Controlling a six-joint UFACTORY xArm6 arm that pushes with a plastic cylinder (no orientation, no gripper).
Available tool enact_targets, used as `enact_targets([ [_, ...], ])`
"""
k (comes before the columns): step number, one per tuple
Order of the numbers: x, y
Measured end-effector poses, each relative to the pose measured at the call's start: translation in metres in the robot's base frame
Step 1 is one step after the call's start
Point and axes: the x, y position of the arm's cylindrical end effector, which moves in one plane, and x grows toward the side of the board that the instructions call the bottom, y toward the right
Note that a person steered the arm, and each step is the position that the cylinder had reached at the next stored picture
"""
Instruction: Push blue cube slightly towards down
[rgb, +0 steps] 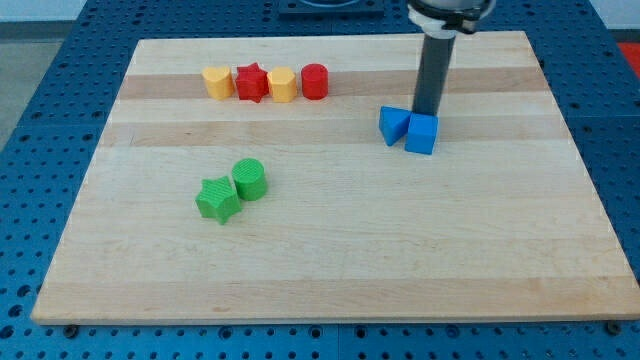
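Note:
The blue cube (422, 134) sits on the wooden board (330, 250) at the view's upper right. A second blue block (393, 124), wedge-like, touches its left side. My tip (428, 113) is at the lower end of the dark rod, right at the cube's top edge, touching or nearly touching it from the view's top. The rod rises straight up from there to the arm at the view's top edge.
A row of blocks lies at the view's upper left: yellow (216, 82), red star (251, 82), yellow (282, 85), red cylinder (315, 81). A green star (218, 199) and a green cylinder (249, 179) sit together at the left middle.

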Motion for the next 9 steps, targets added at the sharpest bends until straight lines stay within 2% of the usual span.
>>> enact_targets([
  [1,-0.025,0.029],
  [2,-0.033,-0.004],
  [4,-0.008,-0.066],
  [7,0.013,-0.068],
  [8,0.007,-0.095],
  [9,0.003,-0.164],
])
